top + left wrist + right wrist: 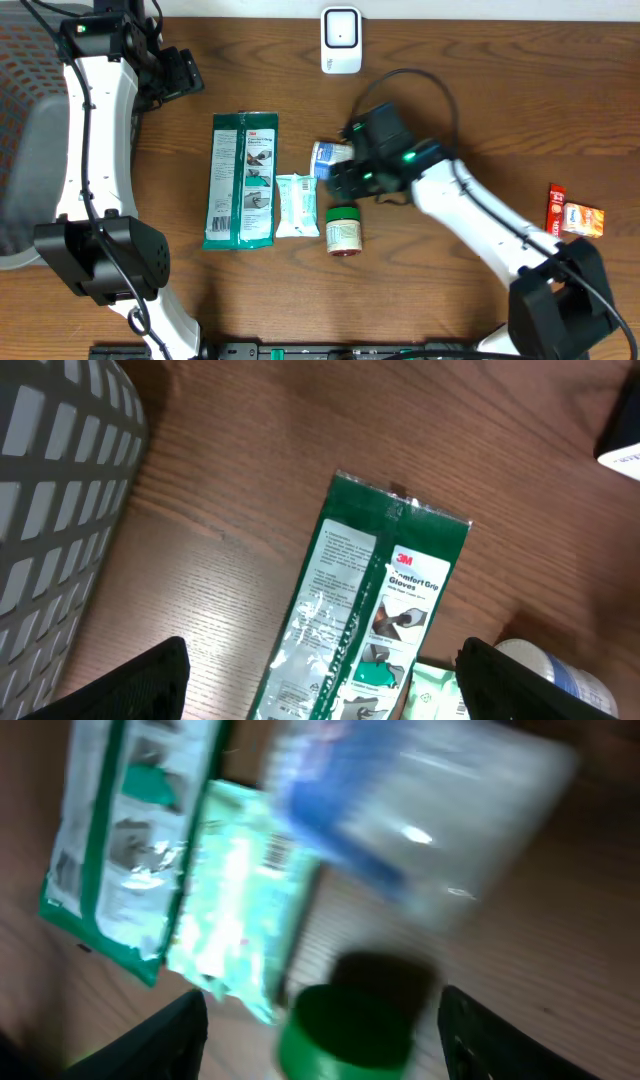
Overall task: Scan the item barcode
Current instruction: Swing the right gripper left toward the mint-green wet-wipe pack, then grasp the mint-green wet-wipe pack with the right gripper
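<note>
A white scanner [341,40] stands at the table's far edge. In a row at mid-table lie a green glove pack [241,180], a pale green wipes packet [296,205], a blue-and-white tub [327,158] and a green-lidded jar [344,230]. My right gripper [338,185] hovers open between tub and jar. In the blurred right wrist view the jar's green lid [345,1035] sits between my spread fingers [170,1040], touching neither, with the tub [420,810] beyond. My left gripper [320,690] hangs open and empty above the glove pack [370,610].
A red and orange small box [575,215] lies at the right edge. A grey mesh basket [50,510] stands on the table's left side. The right arm's cable [420,85] loops over the table behind the tub.
</note>
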You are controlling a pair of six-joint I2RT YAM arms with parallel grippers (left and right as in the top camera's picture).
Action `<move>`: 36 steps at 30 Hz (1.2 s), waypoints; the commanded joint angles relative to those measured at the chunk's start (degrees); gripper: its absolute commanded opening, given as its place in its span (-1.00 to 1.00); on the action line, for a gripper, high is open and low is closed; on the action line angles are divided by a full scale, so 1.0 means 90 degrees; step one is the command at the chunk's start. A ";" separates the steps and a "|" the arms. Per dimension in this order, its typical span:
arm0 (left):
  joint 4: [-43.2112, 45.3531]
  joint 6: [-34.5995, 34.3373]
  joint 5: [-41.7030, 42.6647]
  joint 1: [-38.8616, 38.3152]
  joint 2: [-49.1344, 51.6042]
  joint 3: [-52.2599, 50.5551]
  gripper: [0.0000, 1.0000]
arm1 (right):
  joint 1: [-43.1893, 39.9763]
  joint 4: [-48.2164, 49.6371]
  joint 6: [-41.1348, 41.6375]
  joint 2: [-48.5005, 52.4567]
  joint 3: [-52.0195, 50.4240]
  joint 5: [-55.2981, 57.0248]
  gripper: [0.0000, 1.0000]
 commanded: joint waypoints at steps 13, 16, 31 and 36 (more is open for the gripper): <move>-0.0036 -0.0080 -0.0032 0.0022 -0.0216 -0.0044 0.69 | 0.1931 0.0901 0.0107 0.1129 0.0860 0.1246 0.40; -0.0039 -0.0080 -0.0032 0.0022 -0.0216 -0.0044 0.70 | 0.2042 0.0508 0.0109 0.1564 0.1331 0.1253 0.37; -0.0039 -0.0080 -0.0032 0.0022 -0.0216 -0.0044 0.69 | 0.1450 -0.0304 0.1117 0.1967 0.1348 0.1178 -0.19; -0.0039 -0.0083 -0.0032 0.0022 -0.0216 -0.0044 0.69 | 0.1365 -0.0345 0.1236 0.2244 0.1336 0.1149 -0.18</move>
